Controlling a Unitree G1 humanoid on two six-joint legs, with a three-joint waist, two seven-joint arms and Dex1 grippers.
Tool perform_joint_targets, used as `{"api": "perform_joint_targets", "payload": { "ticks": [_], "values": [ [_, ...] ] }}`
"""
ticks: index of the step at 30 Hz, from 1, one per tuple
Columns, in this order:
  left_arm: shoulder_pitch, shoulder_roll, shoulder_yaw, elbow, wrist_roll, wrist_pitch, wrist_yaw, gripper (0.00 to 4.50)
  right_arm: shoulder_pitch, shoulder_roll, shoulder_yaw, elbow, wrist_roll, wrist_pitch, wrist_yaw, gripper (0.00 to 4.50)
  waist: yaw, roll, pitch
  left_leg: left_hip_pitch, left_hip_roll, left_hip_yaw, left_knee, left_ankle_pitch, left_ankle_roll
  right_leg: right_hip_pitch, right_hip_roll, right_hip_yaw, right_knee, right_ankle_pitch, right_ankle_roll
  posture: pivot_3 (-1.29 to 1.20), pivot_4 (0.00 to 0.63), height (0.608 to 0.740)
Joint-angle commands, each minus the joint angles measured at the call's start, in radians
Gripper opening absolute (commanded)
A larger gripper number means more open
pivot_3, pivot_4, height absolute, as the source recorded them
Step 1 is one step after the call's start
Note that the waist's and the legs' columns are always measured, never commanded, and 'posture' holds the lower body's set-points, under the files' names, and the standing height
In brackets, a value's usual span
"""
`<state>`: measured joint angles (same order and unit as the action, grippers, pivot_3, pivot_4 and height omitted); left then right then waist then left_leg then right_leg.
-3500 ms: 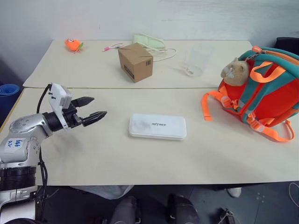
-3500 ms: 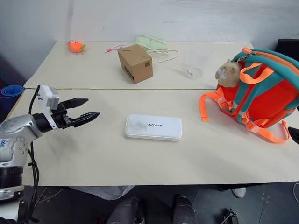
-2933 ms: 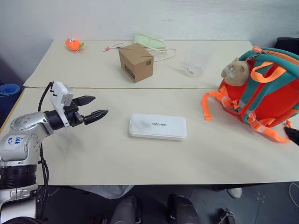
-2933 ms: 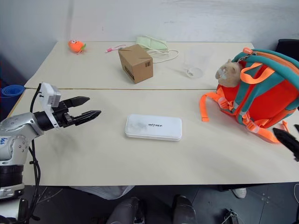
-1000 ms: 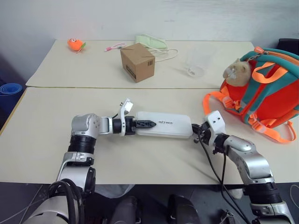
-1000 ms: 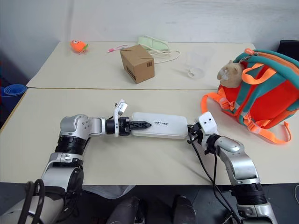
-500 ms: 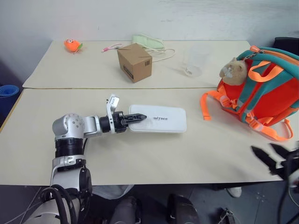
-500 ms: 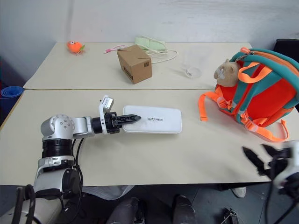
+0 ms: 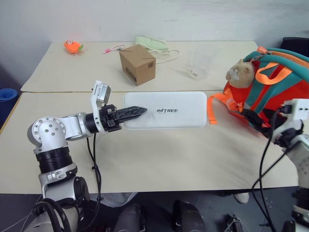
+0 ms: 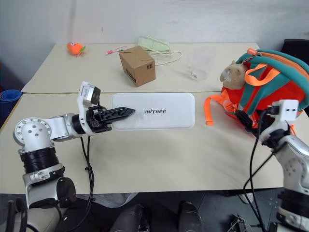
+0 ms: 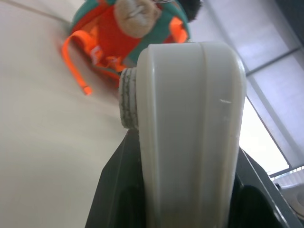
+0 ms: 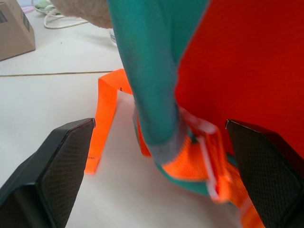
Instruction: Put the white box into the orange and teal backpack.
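Fingers of left gripper (image 9: 129, 113) clamp white box (image 9: 166, 110); right gripper (image 12: 156, 156) fingers wide at backpack (image 9: 285, 82).

The flat white box (image 9: 166, 110) hangs level above the desk (image 9: 159, 154); the orange and teal backpack (image 9: 277, 84) sits upright at its right end.

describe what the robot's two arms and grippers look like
Both arms are silver-grey metal with rounded joints and black ribbed collars. Each wrist carries a white camera block and loose black cables. The left gripper and right gripper each have two black pointed fingers.
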<state>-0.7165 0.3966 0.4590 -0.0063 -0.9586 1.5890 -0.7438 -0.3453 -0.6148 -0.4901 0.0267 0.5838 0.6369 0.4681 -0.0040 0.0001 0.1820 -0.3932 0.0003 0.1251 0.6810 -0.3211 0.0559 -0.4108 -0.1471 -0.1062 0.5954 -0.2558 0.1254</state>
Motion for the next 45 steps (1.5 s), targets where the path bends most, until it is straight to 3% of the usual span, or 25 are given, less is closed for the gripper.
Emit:
{"api": "perform_joint_targets", "payload": {
  "ticks": [1, 4, 11, 15, 20, 23, 27, 32, 38, 45],
  "values": [
    [0.027, 0.009, 0.000, -0.054, -0.052, -0.024, -0.008, 1.28, -0.062, -0.004, 0.036, 0.049, 0.004, -0.059, 0.073, 4.50, 0.003, 0.000, 0.000, 0.000, 0.000, 0.000, 0.000, 0.000, 0.000, 0.000, 0.000, 0.000, 0.000, 0.000, 0.000, 0.00, 0.150, 0.740],
    [0.027, 0.013, 0.006, -0.052, -0.052, -0.050, 0.011, 1.28, -0.097, -0.023, 0.062, 0.103, -0.017, -0.090, 0.119, 3.63, 0.003, 0.000, 0.000, -0.001, 0.000, -0.001, 0.000, 0.001, 0.000, 0.000, 0.000, 0.000, 0.000, 0.000, 0.000, 0.00, 0.150, 0.740],
    [-0.003, 0.035, 0.029, 0.018, -0.021, -0.162, 0.076, 1.28, -0.126, -0.042, 0.093, 0.148, -0.037, -0.141, 0.195, 1.11, 0.000, 0.000, 0.000, -0.001, 0.000, -0.001, 0.000, 0.000, 0.000, 0.000, 0.001, -0.001, 0.000, 0.000, 0.000, 0.00, 0.150, 0.740],
    [-0.012, 0.082, -0.068, 0.018, 0.072, -0.297, 0.079, 1.28, -0.120, -0.066, 0.115, 0.116, -0.016, -0.109, 0.264, 0.01, -0.001, 0.000, 0.000, -0.001, 0.000, 0.000, 0.000, 0.000, 0.000, 0.000, 0.001, -0.001, 0.000, 0.000, 0.000, 0.00, 0.150, 0.740],
    [-0.063, 0.097, -0.100, 0.043, 0.100, -0.472, 0.007, 1.28, -0.016, -0.172, 0.132, -0.140, 0.183, 0.070, 0.499, 0.01, 0.005, 0.000, 0.000, -0.002, 0.001, -0.001, 0.000, 0.000, -0.001, -0.001, 0.001, -0.001, -0.001, 0.000, 0.000, 0.00, 0.150, 0.740],
    [-0.121, 0.080, -0.107, 0.078, 0.092, -0.541, -0.029, 1.28, 0.148, -0.323, 0.082, -0.375, 0.391, 0.245, 0.683, 0.01, 0.017, 0.000, 0.000, -0.005, 0.001, -0.003, 0.000, 0.000, 0.000, -0.002, 0.001, -0.003, -0.003, 0.000, 0.000, 0.00, 0.150, 0.740],
    [-0.180, 0.047, -0.119, 0.098, 0.074, -0.591, -0.057, 1.28, 0.295, -0.412, -0.032, -0.520, 0.540, 0.336, 0.731, 0.01, 0.026, -0.002, 0.002, -0.006, 0.002, -0.003, 0.001, -0.001, 0.000, -0.001, 0.002, -0.005, -0.004, 0.000, 0.000, 0.00, 0.150, 0.740],
    [-0.171, 0.016, -0.216, 0.065, 0.102, -0.654, -0.127, 1.28, 0.362, -0.425, -0.108, -0.535, 0.573, 0.356, 0.693, 0.01, 0.030, -0.004, 0.002, -0.004, -0.001, -0.002, 0.002, -0.001, 0.001, 0.001, -0.002, -0.003, -0.004, 0.002, 0.003, 0.00, 0.150, 0.740],
    [-0.148, 0.057, -0.297, 0.062, 0.127, -0.700, -0.236, 1.28, 0.420, -0.430, -0.123, -0.491, 0.495, 0.321, 0.693, 0.01, 0.030, -0.004, 0.002, -0.005, -0.001, -0.003, 0.002, -0.001, 0.002, 0.000, -0.002, -0.003, -0.005, 0.002, 0.003, 0.00, 0.150, 0.740],
    [-0.209, 0.092, -0.479, 0.142, 0.329, -0.930, -0.398, 1.28, 0.431, -0.454, -0.136, -0.469, 0.478, 0.306, 0.748, 0.01, 0.038, -0.004, 0.002, -0.005, -0.002, -0.003, 0.002, 0.000, 0.003, 0.000, -0.002, -0.003, -0.005, 0.003, 0.003, 0.00, 0.150, 0.740]
  ]
}}
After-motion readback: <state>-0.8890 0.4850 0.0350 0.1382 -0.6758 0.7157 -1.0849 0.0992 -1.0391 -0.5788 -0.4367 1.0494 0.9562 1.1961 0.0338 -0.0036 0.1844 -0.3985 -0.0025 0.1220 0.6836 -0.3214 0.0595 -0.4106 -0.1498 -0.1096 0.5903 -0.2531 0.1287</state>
